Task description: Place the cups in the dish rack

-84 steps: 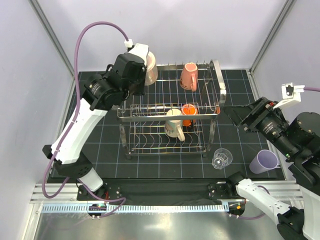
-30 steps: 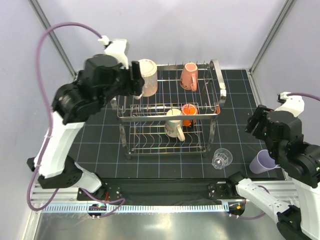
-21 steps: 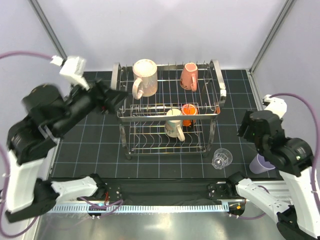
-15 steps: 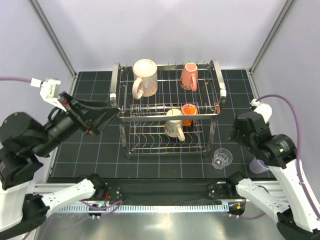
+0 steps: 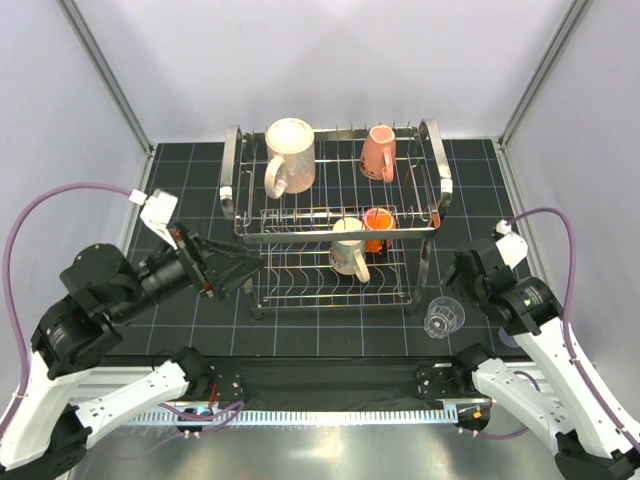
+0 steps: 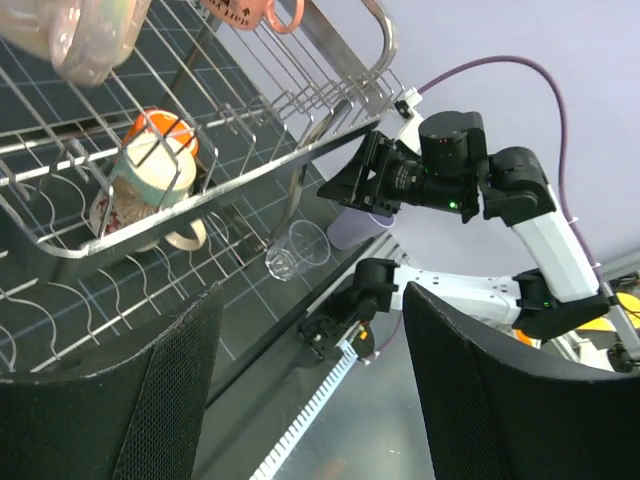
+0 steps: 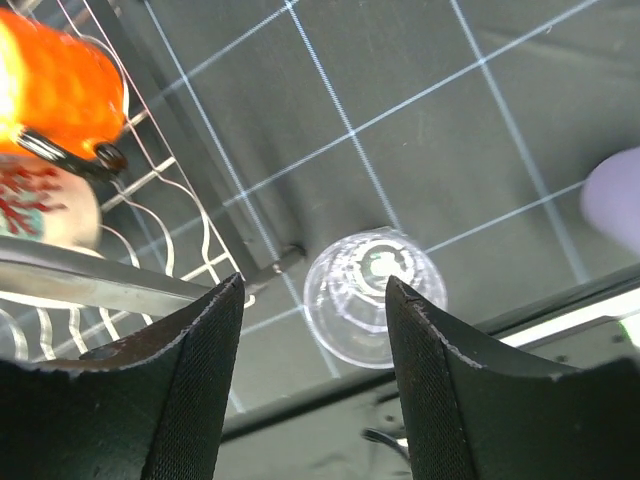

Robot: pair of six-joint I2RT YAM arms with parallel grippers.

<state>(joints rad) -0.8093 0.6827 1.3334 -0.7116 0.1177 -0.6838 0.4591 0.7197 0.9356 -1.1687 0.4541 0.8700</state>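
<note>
A: Arm livery?
B: Left arm and right arm: white shells over black joint housings (bases black as well).
A: Cabling?
B: A purple cable loops off each wrist and ends in a white plug.
A: Fingers?
B: Left gripper pads are black with a fine woven texture. Right gripper pads look alike, rims chipped.

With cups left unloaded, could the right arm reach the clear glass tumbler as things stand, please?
Probably yes: the open right pincer hangs above the clear glass tumbler, though the dish rack stands close.
</note>
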